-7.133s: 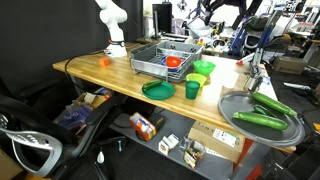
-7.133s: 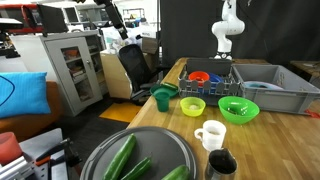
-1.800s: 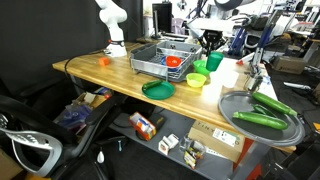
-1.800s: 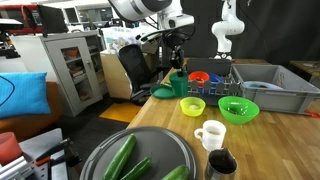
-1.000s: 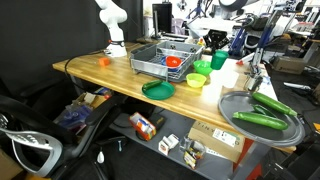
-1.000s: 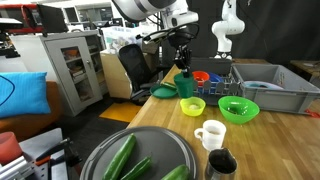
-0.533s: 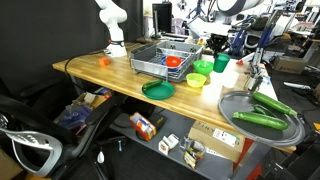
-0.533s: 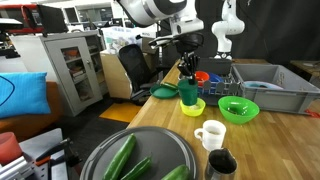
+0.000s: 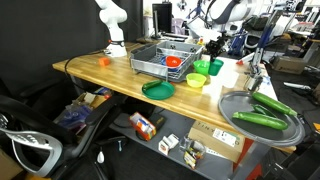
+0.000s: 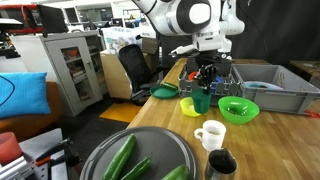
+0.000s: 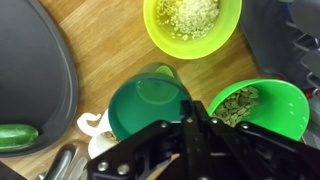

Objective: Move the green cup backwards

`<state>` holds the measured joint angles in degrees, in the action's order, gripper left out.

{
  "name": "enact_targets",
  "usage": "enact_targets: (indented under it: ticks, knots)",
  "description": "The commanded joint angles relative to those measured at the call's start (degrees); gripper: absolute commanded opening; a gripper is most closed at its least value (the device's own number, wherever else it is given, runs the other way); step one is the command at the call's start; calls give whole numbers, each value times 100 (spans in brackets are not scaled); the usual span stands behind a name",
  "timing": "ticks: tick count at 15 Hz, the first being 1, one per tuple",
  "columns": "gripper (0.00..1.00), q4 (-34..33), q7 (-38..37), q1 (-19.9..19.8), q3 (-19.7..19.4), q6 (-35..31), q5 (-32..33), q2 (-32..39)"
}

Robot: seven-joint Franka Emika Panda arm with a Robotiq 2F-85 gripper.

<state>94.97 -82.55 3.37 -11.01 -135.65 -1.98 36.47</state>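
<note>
The green cup [image 11: 148, 100] is a dark green tumbler seen from above in the wrist view, its open mouth facing me. My gripper [image 11: 195, 128] is shut on the cup's rim at its right side. In both exterior views the gripper [image 10: 204, 86] [image 9: 214, 57] holds the green cup [image 10: 203, 101] [image 9: 215, 67] upright, hanging between two lime bowls, just above the tabletop. Whether the base touches the wood, I cannot tell.
A yellow-green bowl [image 10: 192, 106] and a brighter green bowl [image 10: 238, 110] flank the cup. A white mug [image 10: 211, 134] and a round metal tray [image 10: 150, 140] with cucumbers lie nearer that camera. A grey dish rack [image 9: 150, 62] and a dark green plate [image 9: 158, 89] sit alongside.
The gripper has carried the cup away from the dark green plate, over the yellow-green bowl, to a spot between the two bowls. It has gone from open to shut on the rim.
</note>
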Motion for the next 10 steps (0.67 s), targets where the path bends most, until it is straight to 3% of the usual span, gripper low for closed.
enact_targets:
  ticks: [1,10]
  knots:
    - [1,-794,-90,-297,154,524,-376,538]
    - [1,-2360,-243,-672,166,1729,-778,1719]
